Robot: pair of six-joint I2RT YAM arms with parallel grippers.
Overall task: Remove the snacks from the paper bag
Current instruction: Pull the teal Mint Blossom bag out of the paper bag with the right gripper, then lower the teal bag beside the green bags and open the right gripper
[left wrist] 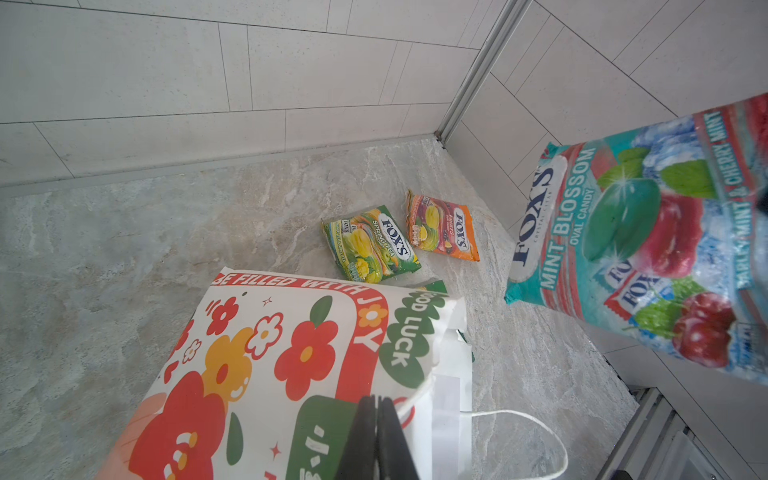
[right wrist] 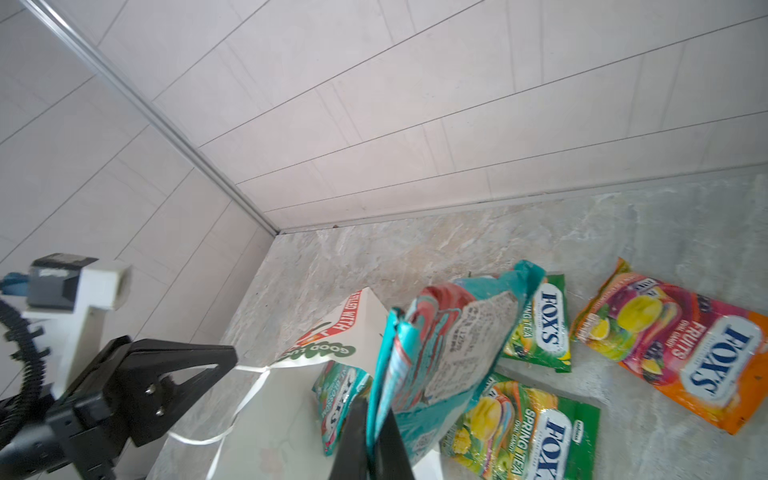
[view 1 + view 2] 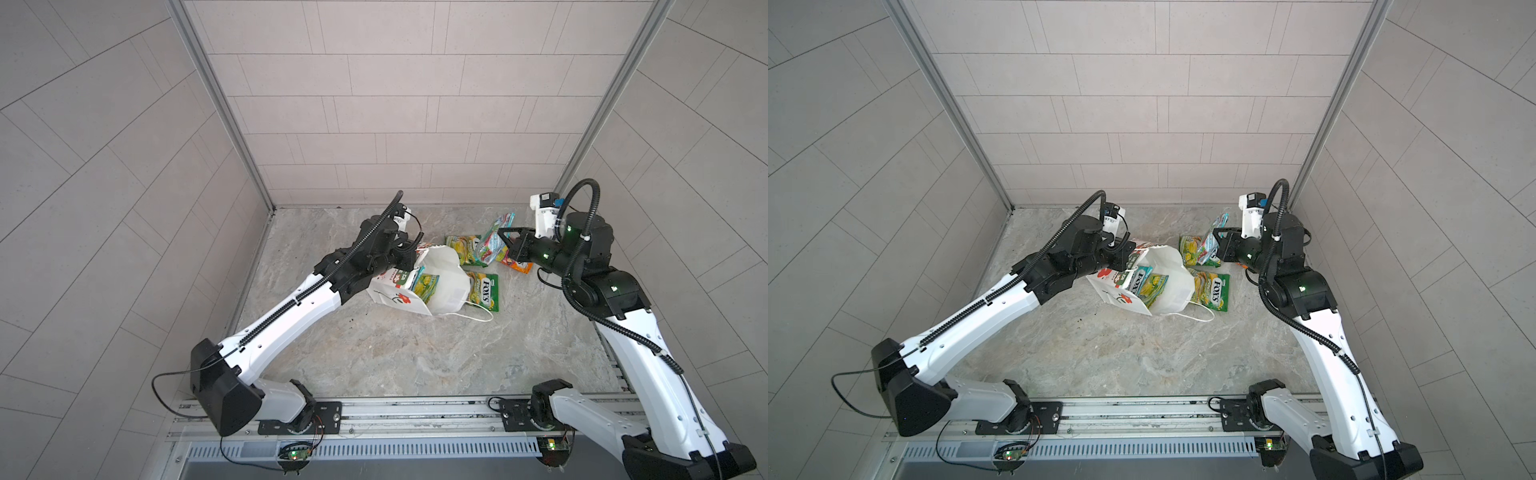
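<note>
Left gripper [image 1: 376, 405], mine: pinched shut on the string handle [image 1: 419, 392] of the tipped paper bag [image 3: 442, 282], I judge to steady it; two snacks [image 3: 1150, 286] show in its mouth. Three packets [image 3: 484, 293] lie out beside it. Right gripper [image 2: 376, 419], mine: clamped on a teal-red packet [image 2: 449, 345], held clear, presumably for setting down among them

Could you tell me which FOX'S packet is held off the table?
The teal-red Mint Blossom packet pinched in the right gripper; the Spring Tea packets and orange Fruits packet lie on the table, others in the paper bag.
</note>
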